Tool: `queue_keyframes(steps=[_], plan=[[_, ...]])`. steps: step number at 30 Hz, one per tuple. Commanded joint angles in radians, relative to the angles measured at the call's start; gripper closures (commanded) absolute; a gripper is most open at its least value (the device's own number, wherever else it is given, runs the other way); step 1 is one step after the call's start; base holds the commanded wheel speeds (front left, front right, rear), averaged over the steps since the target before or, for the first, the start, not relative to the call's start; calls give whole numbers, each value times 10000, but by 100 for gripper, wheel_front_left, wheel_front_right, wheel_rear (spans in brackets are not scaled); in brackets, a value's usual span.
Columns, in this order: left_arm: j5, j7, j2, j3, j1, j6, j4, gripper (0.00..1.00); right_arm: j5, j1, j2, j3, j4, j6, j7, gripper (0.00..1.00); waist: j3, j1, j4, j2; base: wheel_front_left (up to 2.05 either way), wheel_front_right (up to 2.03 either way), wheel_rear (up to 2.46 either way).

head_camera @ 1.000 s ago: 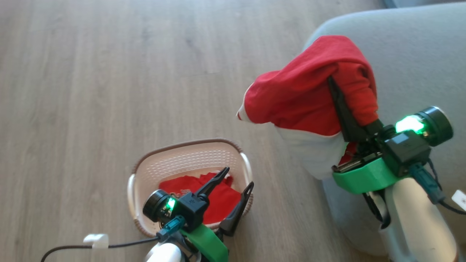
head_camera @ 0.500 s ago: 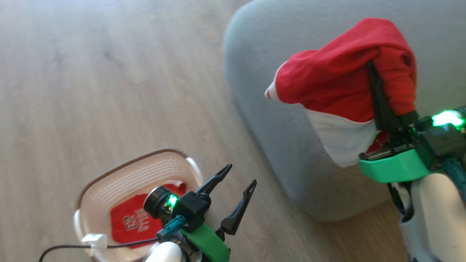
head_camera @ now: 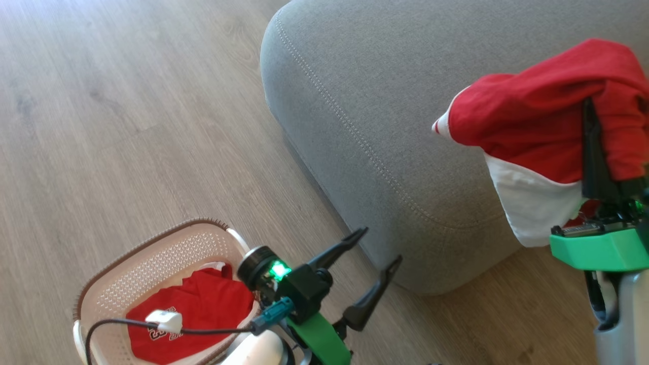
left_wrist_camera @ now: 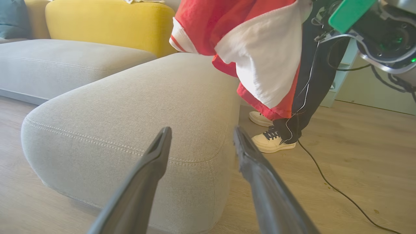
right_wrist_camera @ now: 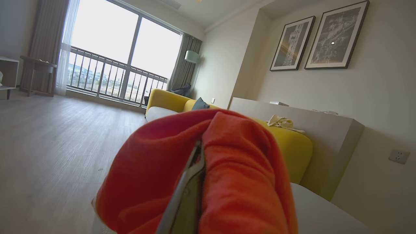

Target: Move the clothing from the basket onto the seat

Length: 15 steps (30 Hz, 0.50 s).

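Basket [head_camera: 152, 244] holding red jersey [head_camera: 203, 309], left tool [head_camera: 380, 246] spread empty, right tool [head_camera: 590, 114] clamped on red and white garment [head_camera: 527, 126]

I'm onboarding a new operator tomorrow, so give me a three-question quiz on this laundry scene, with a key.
1. True or false: the right gripper has its jaws shut on the red and white garment.
2. Multiple choice: the printed jersey lies A) in the basket, B) on the seat, C) on the floor.
3. Fill in: the left gripper has its jaws ____.
Key: 1 true; 2 A; 3 open.
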Motion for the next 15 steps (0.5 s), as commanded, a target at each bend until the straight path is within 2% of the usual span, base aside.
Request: queue_keyframes(steps=[1,7,15], plan=[[-75,-51,-84,112,-408,-11,-338,0,-53,-63,-14,55,-486,-4,-63,100,19,0,-12,0,0,0,0],[-128,-51,-70,-47,-536,-11,-274,0,-94,40,52,-50,-572,-4,-63,100,110,0,-58,0,0,0,0],[-86,-51,63,76,-408,-11,-297,0,112,-516,-238,-55,-220,-4,-63,100,266,0,-151,0,0,0,0]])
